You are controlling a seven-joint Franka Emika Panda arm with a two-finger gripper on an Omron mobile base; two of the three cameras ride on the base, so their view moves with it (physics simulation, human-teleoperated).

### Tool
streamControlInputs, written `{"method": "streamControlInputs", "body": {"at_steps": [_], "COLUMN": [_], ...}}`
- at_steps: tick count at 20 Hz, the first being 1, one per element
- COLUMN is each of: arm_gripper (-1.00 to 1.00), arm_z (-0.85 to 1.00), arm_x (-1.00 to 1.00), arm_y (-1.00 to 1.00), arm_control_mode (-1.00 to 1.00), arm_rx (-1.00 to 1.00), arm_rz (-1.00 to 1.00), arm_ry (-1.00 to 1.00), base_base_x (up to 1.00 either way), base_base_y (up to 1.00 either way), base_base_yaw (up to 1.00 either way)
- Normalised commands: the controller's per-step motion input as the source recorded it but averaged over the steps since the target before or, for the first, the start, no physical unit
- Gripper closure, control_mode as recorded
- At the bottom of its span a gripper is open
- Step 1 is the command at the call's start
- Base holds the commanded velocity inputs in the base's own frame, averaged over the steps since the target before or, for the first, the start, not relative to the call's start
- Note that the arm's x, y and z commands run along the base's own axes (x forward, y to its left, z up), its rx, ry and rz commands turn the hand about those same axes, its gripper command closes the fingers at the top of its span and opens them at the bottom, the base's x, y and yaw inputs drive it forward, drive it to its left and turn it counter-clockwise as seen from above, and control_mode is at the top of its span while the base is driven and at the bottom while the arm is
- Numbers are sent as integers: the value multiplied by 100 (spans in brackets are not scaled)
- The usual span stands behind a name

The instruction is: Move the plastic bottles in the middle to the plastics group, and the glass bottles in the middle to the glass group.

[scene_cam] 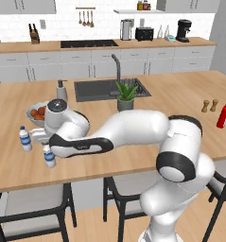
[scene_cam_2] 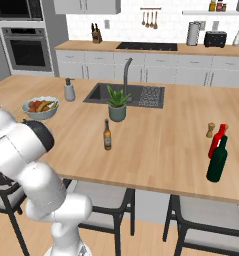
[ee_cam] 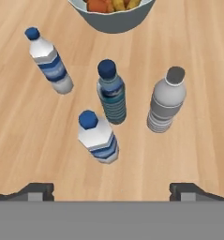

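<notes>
Our gripper (ee_cam: pixel 112 191) hangs empty above the plastics cluster, its fingertips (ee_cam: pixel 36 191) wide apart at the lower corners of the hand view, clasping nothing.

Below it, on the wooden counter (ee_cam: pixel 19 140), we read four bottles from left to right:
- The left labelled bottle (ee_cam: pixel 48 61) is at ten o'clock.
- The near labelled bottle (ee_cam: pixel 97 138) is just under centre, at six o'clock.
- The blue-tinted bottle (ee_cam: pixel 112 93) is at centre.
- The grey bottle (ee_cam: pixel 166 101) is at three o'clock.

The fruit bowl (ee_cam: pixel 112 14) sits at twelve. All four bottles stand apart, none touching. Each is upright with its long axis vertical and its cap pointing up at the camera. The outward splay is perspective only.

We judge the plastics sorted, so the step in hand is to leave this cluster cleanly. We rise straight up with the fingers spread before swinging away, because a sideways sweep at cap height would topple the near labelled bottle first.

What remains, we think, is the amber bottle (scene_cam_2: pixel 107 135). It stands upright mid-counter in the right base view, neck up, in front of the potted plant (scene_cam_2: pixel 117 105). We would take it at the body, below the neck, with the fingers level. Then we would carry it vertical toward three o'clock, where the red bottle (scene_cam_2: pixel 217 140) and green bottle (scene_cam_2: pixel 217 160) stand.
</notes>
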Motion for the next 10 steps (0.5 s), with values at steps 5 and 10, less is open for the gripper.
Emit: {"method": "streamControlInputs", "body": {"at_steps": [5, 10], "arm_gripper": [-100, -100], "arm_z": [52, 51], "arm_x": [-56, -66], "arm_y": [-91, -100], "arm_control_mode": [-100, -100], "arm_rx": [6, 8], "arm_rz": [0, 0], "arm_ry": [0, 0], "base_base_x": [0, 0], "base_base_y": [0, 0], "base_base_yaw": [0, 0]}}
